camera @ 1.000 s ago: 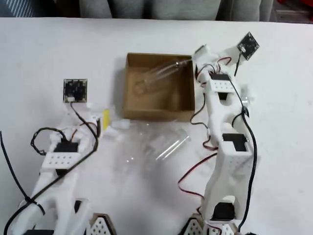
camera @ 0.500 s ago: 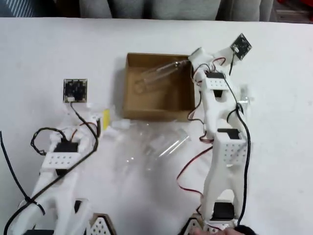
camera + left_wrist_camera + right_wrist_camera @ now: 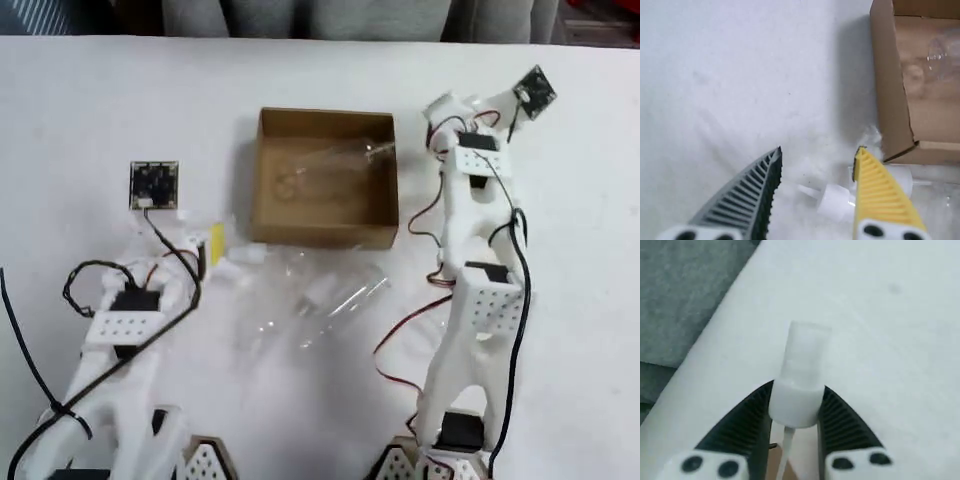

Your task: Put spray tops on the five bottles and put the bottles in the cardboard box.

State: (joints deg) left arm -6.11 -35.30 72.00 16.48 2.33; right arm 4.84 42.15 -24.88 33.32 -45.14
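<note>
White table [image 3: 100,90], spray top [image 3: 801,365] pinched in right end effector [image 3: 798,392]

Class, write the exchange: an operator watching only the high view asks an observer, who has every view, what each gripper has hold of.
Operator: What is in the right gripper?
Observer: It is shut on a white spray top with a clear cap.
Operator: And the left gripper?
Observer: Open and empty; a loose spray top lies on the table beneath its yellow finger.
</note>
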